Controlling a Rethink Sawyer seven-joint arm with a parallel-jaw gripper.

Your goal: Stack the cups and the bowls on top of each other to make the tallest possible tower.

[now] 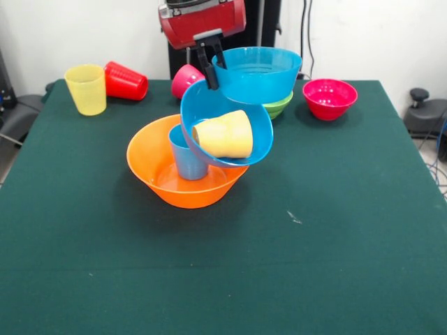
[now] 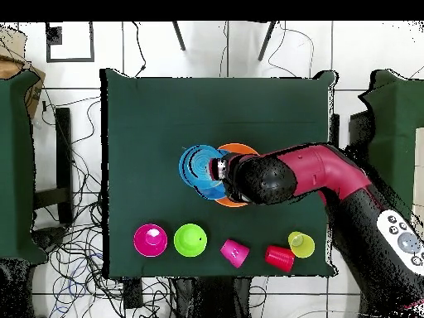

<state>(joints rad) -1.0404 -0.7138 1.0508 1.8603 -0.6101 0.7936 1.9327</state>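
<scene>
The end effector (image 1: 211, 68) pinched the small blue bowl's (image 1: 258, 73) rim; lowering it level onto the tilted large blue bowl (image 1: 227, 132) looked wise.

green bowl (image 1: 279, 106) mostly hidden behind small blue bowl (image 1: 257, 73), arm (image 2: 331, 178) covering the tower overhead

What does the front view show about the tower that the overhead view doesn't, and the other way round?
Only the front view shows the layers: a light blue cup standing in the large orange bowl, a large blue bowl tilted on it with a yellow cup lying inside, and the claw gripping the small blue bowl's rim.

Only the overhead view shows the whole arm reaching across the table.

Both show the stack plus the magenta bowl, green bowl, and pink, red and yellow cups along one table edge.
</scene>
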